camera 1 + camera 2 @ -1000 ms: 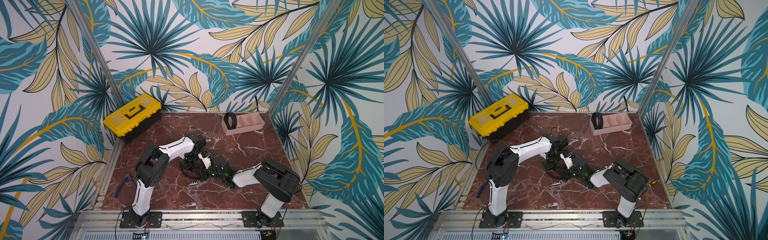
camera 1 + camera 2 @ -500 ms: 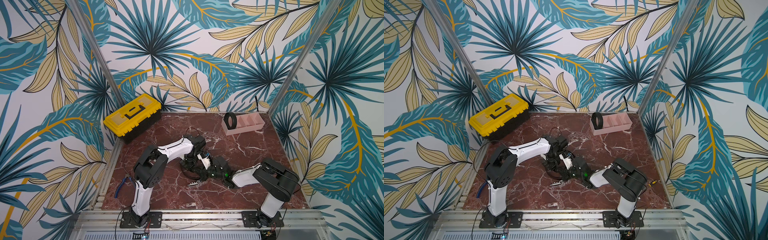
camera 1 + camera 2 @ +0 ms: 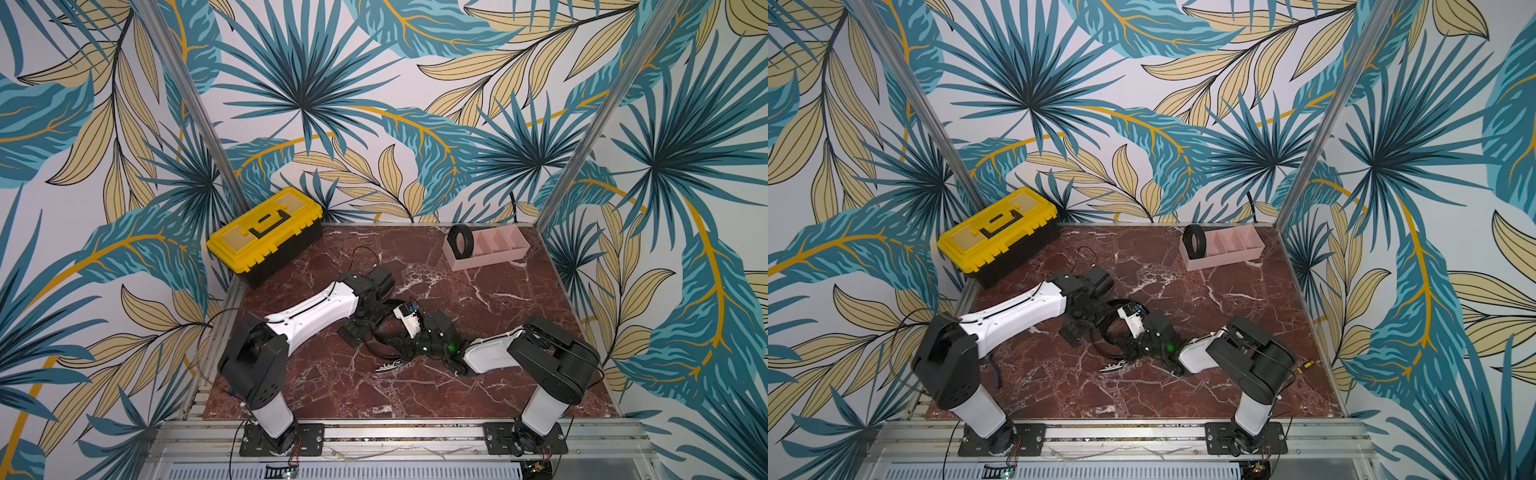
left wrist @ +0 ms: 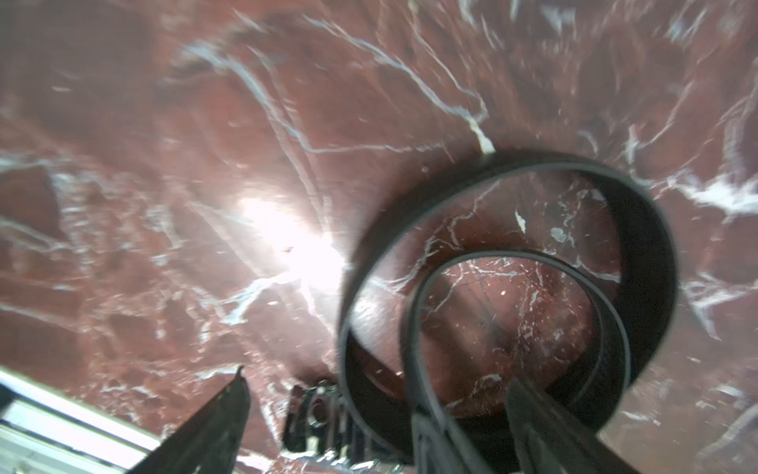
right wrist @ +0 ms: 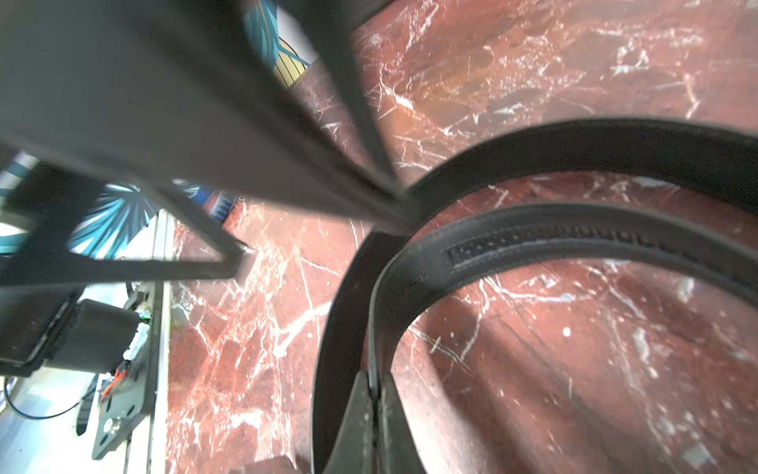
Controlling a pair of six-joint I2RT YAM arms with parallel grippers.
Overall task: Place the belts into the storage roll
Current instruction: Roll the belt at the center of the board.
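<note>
One black belt [image 3: 461, 241] [image 3: 1196, 240] stands as a tight coil in the end compartment of the pale pink storage tray [image 3: 498, 253] [image 3: 1229, 257] at the back right. A second belt [image 3: 376, 353] [image 3: 1104, 351] lies in loose loops mid-table, with its metal buckle [image 3: 388, 366] toward the front. My right gripper [image 5: 374, 394] [image 3: 399, 349] is shut on the edge of an inner loop [image 5: 533, 234]. Beside it, my left gripper [image 4: 375, 377] [image 3: 365, 332] is open, and the loops [image 4: 640, 230] pass between its spread fingers untouched.
A yellow-and-black toolbox [image 3: 266, 232] [image 3: 998, 232] sits at the back left. A small yellow-handled screwdriver [image 3: 1304, 365] lies at the right edge behind the right arm. An aluminium rail [image 3: 395, 432] borders the marble table's front. Both forearms cross the middle of the table.
My left gripper has opened and let go of the loose belt. My right gripper has closed on the belt's loop. My left arm has risen, and my right arm has barely shifted.
</note>
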